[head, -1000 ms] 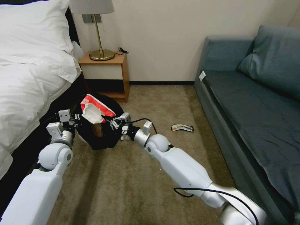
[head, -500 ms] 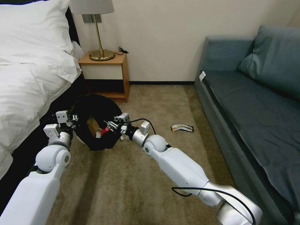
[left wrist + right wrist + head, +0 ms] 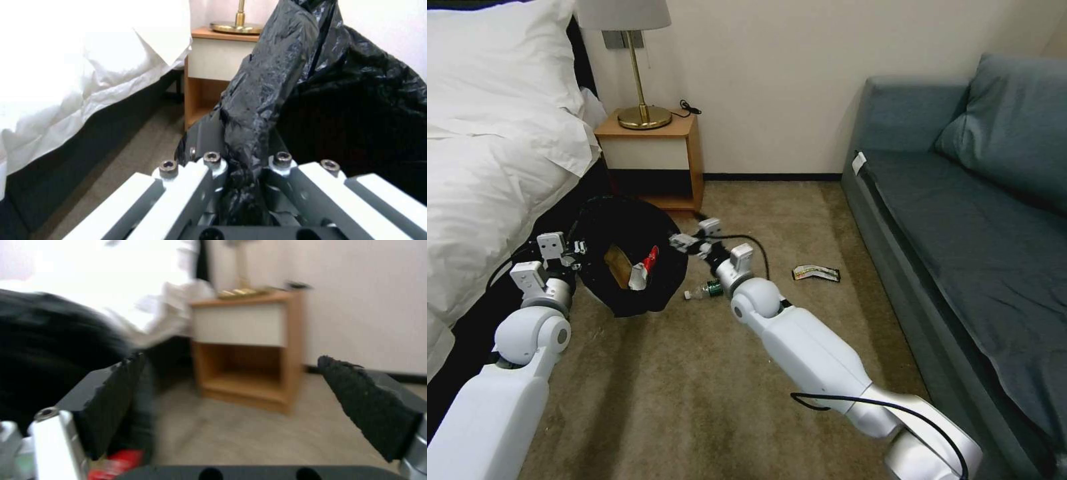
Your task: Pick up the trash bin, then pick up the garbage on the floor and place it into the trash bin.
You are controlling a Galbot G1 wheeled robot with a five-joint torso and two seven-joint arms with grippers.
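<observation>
My left gripper (image 3: 242, 186) clamped on the trash bin (image 3: 630, 257) bag rim, my right gripper (image 3: 694, 235) wide open, empty, just beside the bin, clear bottle (image 3: 706, 291) below it

Head camera looks down; both wrist cameras share the nightstand (image 3: 650, 160).

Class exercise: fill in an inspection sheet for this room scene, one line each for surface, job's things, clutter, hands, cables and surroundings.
Surface: beige carpet floor.
Job's things: trash bin held tilted off the floor, with brown paper and red-and-white packet inside; clear bottle and flat wrapper on the carpet.
Clutter: nothing seen.
Hands: left hand shut on the bin's black bag; right hand open, beside the bin.
Cables: black cable along the right arm.
Surroundings: bed, nightstand, lamp, sofa.
</observation>
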